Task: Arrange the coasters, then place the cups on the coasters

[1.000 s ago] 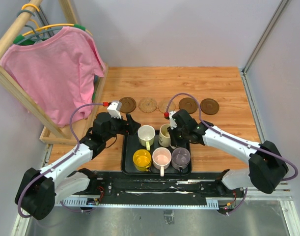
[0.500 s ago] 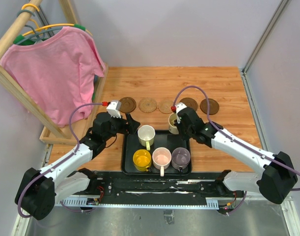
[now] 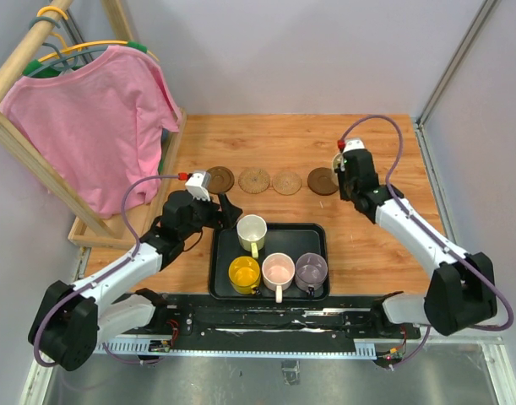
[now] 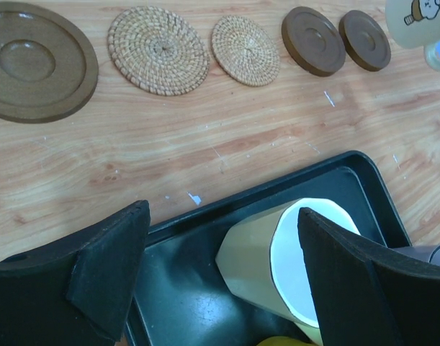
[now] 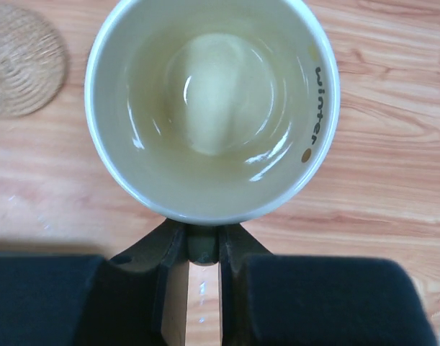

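Note:
Five coasters lie in a row: a dark one (image 4: 36, 61), two woven tan ones (image 4: 158, 50) (image 4: 245, 50) and two more dark ones (image 4: 313, 50) (image 4: 364, 40). My right gripper (image 5: 203, 245) is shut on the handle of the cream cup (image 5: 212, 108) and holds it upright by the row's right end (image 3: 352, 173); in the top view it covers the rightmost coaster. The black tray (image 3: 312, 232) holds the white cup (image 3: 252, 229), yellow cup (image 3: 244, 272), pink cup (image 3: 278, 270) and purple cup (image 3: 311, 268). My left gripper (image 4: 223, 245) is open, its fingers above and to the left of the white cup (image 4: 292, 263), not touching it.
A wooden rack (image 3: 21, 139) with a pink shirt (image 3: 93, 126) on a hanger stands at the left, its base close to my left arm. Grey walls close off the back and right of the wooden table (image 3: 283, 139).
My right arm has lifted the cream cup out of the tray and carried it back and to the right, to the rightmost coaster. The left arm has stayed where it was.

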